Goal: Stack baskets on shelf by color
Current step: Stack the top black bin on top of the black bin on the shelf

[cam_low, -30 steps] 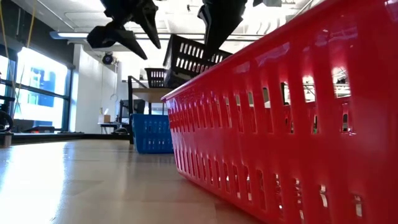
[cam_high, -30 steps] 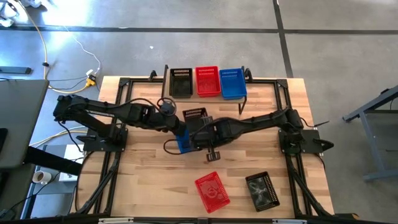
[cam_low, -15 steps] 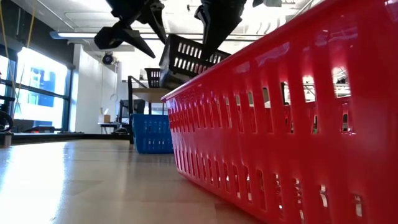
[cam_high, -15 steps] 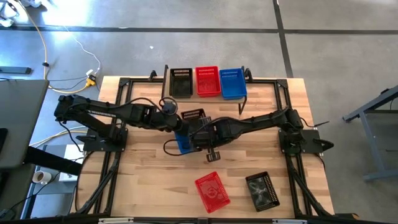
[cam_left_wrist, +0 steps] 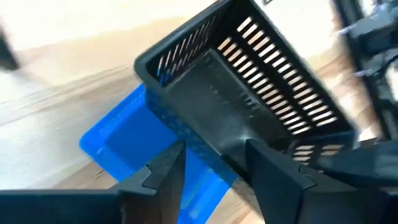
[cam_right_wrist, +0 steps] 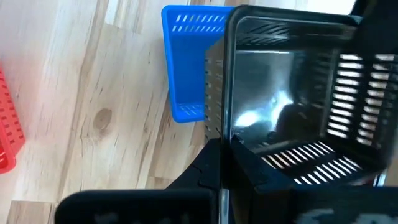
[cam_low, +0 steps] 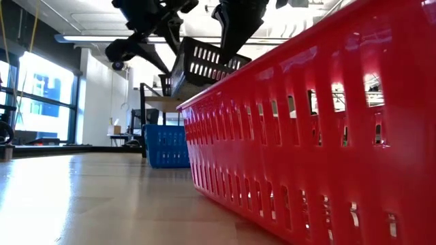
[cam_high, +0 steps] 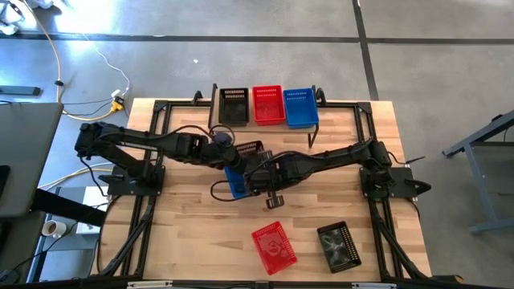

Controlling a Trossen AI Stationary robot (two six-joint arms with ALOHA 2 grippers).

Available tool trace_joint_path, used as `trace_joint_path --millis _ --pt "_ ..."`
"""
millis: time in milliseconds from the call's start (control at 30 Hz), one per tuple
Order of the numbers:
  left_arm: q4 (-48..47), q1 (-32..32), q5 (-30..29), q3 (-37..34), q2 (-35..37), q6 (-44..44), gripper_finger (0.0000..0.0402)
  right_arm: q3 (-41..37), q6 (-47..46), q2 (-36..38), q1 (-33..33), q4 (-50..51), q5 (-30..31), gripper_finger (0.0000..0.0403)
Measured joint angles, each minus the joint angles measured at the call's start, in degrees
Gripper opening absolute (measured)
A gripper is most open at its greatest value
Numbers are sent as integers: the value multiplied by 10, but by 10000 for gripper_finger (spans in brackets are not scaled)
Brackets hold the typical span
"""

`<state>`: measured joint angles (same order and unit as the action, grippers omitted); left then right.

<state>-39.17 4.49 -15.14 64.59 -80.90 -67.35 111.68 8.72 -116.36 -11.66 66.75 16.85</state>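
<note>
Right pincer (cam_right_wrist: 227, 146) grips tilted, mesh-walled black basket (cam_right_wrist: 292, 93).

left pincer (cam_left_wrist: 211, 163) open, right pincer (cam_right_wrist: 225, 144) clamped

Lighting was bright and even; window (cam_low: 41, 88) glare silhouetted the arms in the low view; left wrist view was motion-blurred.

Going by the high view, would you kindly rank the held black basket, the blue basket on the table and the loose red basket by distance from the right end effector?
1. Black basket, clamped in the right end effector itself.
2. Blue basket, just beneath, mid-table.
3. Red basket, near the table's front edge.
</note>
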Motion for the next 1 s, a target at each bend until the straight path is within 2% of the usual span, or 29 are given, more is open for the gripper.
trace_joint_path --millis 333,600,1000 --pt "19 0 -1 0 -3 15 69 0 -9 0 0 -1 4 0" --pt "38 1 -8 0 -3 35 15 0 -10 0 0 -12 4 0" --pt "36 0 -7 0 -2 62 2 0 -10 0 0 -17 6 0"
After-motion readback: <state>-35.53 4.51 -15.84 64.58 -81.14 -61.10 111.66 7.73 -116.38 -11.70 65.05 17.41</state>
